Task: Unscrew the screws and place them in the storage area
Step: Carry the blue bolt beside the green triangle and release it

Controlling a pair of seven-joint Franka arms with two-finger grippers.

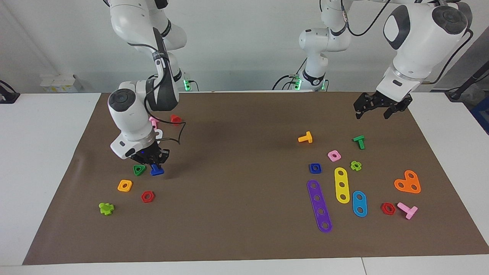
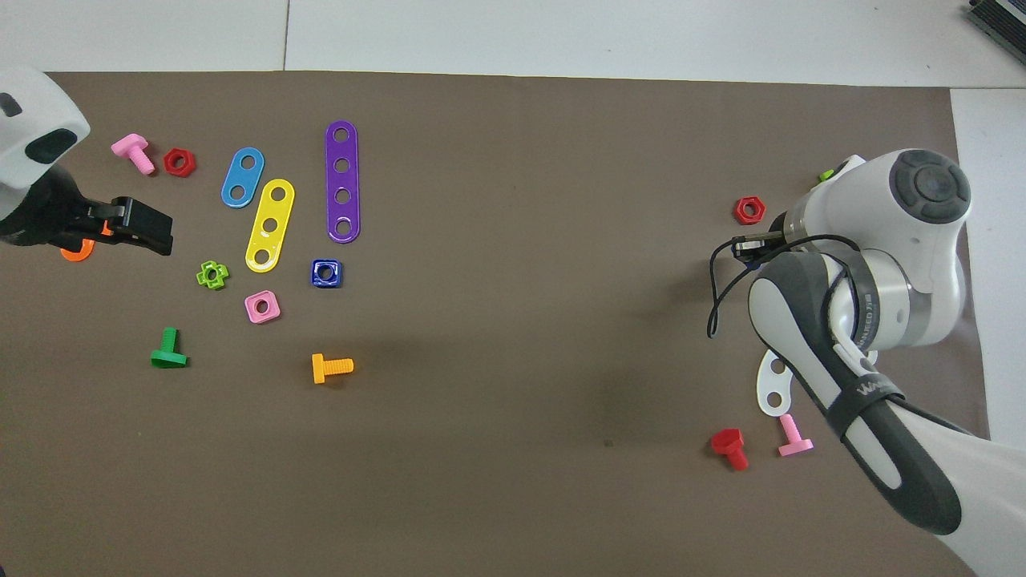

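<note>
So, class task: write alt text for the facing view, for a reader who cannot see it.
The right gripper, shut on a dark-blue bolt, hangs low over the brown mat beside a green triangular nut. The left gripper waits, open, above the other end, where a dark-blue square nut lies among coloured plates and bolts.

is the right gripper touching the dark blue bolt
Touching. In the facing view the right gripper is shut on the dark blue bolt, whose head hangs below the fingertips, beside the green triangular nut.

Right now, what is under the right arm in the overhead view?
The right arm covers most of the white arc, the green nut and the blue bolt held in the right claw.
</note>
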